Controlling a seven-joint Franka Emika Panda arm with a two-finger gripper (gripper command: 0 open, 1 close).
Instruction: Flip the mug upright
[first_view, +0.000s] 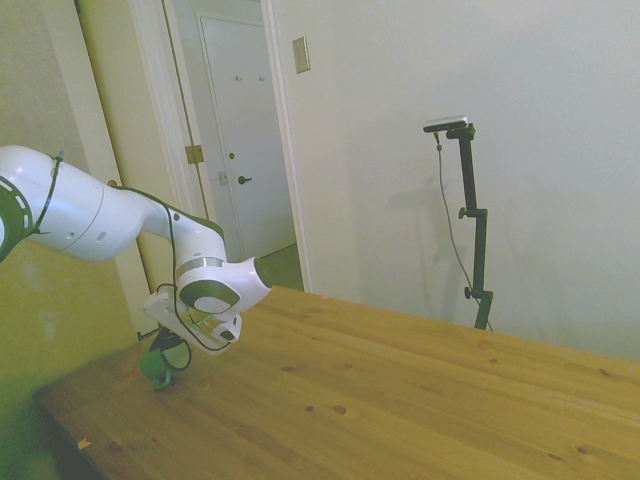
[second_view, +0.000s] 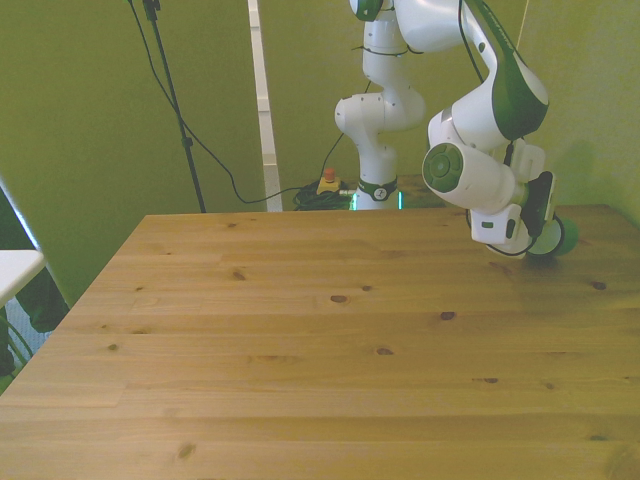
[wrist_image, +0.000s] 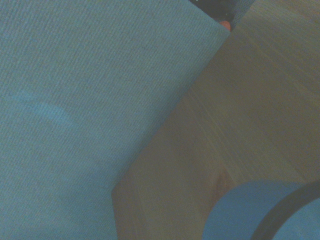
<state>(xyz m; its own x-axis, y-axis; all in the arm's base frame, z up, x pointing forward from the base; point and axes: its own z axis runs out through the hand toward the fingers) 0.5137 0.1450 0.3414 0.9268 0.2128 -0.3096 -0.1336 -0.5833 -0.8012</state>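
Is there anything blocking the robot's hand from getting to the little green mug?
No, nothing visible is in the way. The gripper is already right at the mug, near the table edge on the front view's right. The wood around them is bare.

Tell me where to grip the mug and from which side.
The mug is already held tilted over the table edge on the front view's right, largely hidden by the gripper. It is probably pinched by its rim or wall; its exact pose isn't clear.
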